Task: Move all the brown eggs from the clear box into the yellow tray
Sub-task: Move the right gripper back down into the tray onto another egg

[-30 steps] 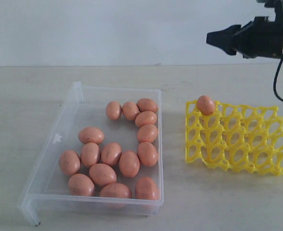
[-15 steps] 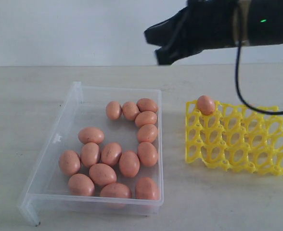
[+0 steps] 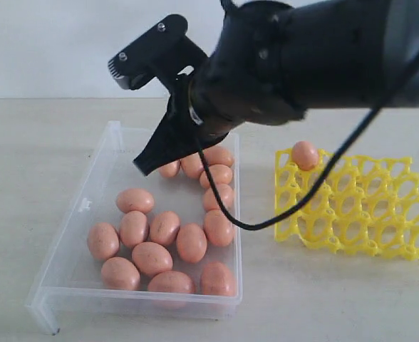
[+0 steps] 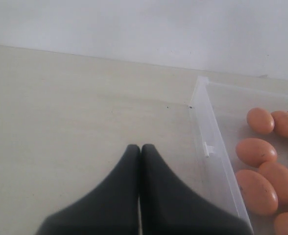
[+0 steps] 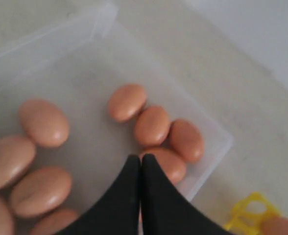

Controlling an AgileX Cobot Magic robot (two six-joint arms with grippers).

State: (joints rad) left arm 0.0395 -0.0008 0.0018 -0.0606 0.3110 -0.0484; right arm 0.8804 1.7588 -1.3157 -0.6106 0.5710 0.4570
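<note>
the right arm [image 3: 302, 57] comes in from the right, high above the worktop [image 3: 24, 157], and reaches across the middle of the scene. its wrist tilts down and to the left, so the right gripper [image 3: 144, 167] points into the far part of the clear box [image 3: 135, 303]. in the right wrist view the right gripper [image 5: 140, 159] has its two fingers pressed together with nothing between them. its tip hangs over the far cluster of brown eggs [image 3: 164, 227]; whether it touches one cannot be told. a black cable [image 3: 266, 222] loops down from the arm in front of the box's right wall.

fifteen eggs lie loose in the box, a small group at the far right and the rest toward the near side. to the right of the box sits the yellow tray [image 3: 366, 214], with a lone egg [image 3: 304, 154] in its far left corner cup.

the left gripper [image 4: 140, 147] is also closed and empty, poised over bare worktop just left of the box's left wall [image 4: 210, 147].
</note>
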